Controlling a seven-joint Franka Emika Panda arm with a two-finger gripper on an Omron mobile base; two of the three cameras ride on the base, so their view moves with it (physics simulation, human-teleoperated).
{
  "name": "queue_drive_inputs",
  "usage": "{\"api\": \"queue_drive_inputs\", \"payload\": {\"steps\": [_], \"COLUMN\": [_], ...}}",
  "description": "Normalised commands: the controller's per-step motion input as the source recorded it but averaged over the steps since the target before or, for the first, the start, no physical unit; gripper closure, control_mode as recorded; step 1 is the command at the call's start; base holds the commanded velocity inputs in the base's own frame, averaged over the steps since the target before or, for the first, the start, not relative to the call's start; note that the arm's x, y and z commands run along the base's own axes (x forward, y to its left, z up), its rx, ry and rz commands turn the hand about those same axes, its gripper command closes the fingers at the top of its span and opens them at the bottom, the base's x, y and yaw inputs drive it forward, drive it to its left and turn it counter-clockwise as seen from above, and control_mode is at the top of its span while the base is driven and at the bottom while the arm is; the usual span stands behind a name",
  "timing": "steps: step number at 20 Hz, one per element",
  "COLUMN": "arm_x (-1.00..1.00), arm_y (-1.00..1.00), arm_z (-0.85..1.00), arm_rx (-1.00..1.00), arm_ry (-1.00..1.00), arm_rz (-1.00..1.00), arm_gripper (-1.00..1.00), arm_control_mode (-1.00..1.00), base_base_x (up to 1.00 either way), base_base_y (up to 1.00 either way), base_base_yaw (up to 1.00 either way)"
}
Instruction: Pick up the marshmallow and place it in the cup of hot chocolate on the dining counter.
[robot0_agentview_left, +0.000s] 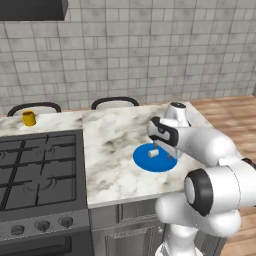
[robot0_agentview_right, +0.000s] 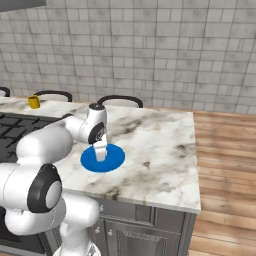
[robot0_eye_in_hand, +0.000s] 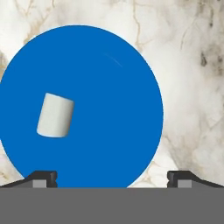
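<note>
The marshmallow (robot0_eye_in_hand: 55, 115), a small off-white cylinder lying on its side, rests on a flat blue plate (robot0_eye_in_hand: 113, 78) on the dining counter (robot0_agentview_left: 115, 145). My gripper (robot0_eye_in_hand: 112, 178) hovers above the plate, open, with nothing between its fingertips; the marshmallow lies left of the gripper's centre line. From the left base view the marshmallow (robot0_agentview_left: 153, 153) sits just left of the gripper (robot0_agentview_left: 169, 153). The cup of hot chocolate (robot0_agentview_left: 28, 118), a yellow mug, stands far off at the counter's back left, also seen as the cup (robot0_agentview_right: 33, 102) in the right base view.
A black gas stovetop (robot0_agentview_left: 40, 165) lies between the plate and the cup. Two dark chair backs (robot0_agentview_left: 115, 101) rise behind the counter. The counter's right edge drops to a wooden floor (robot0_agentview_right: 225, 150). A tiled wall stands behind.
</note>
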Motion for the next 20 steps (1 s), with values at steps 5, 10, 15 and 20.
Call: {"api": "queue_drive_inputs", "payload": {"steps": [5,10,15,20], "arm_x": [0.19,0.19,0.13,0.07], "arm_y": [0.05,0.00,0.00,0.01], "arm_z": [-0.07,-0.10,-0.18,-0.23], "arm_rx": [0.00,0.00,0.00,0.00], "arm_ry": [0.00,0.00,0.00,0.00], "arm_rz": [0.00,0.00,0.00,0.00], "arm_gripper": [-1.00,-1.00,-1.00,-1.00], "arm_control_mode": [-1.00,-1.00,-1.00,-1.00], "base_base_x": [0.00,0.00,0.00,0.00], "base_base_y": [0.00,0.00,0.00,0.00], "base_base_yaw": [0.00,0.00,0.00,0.00]}}
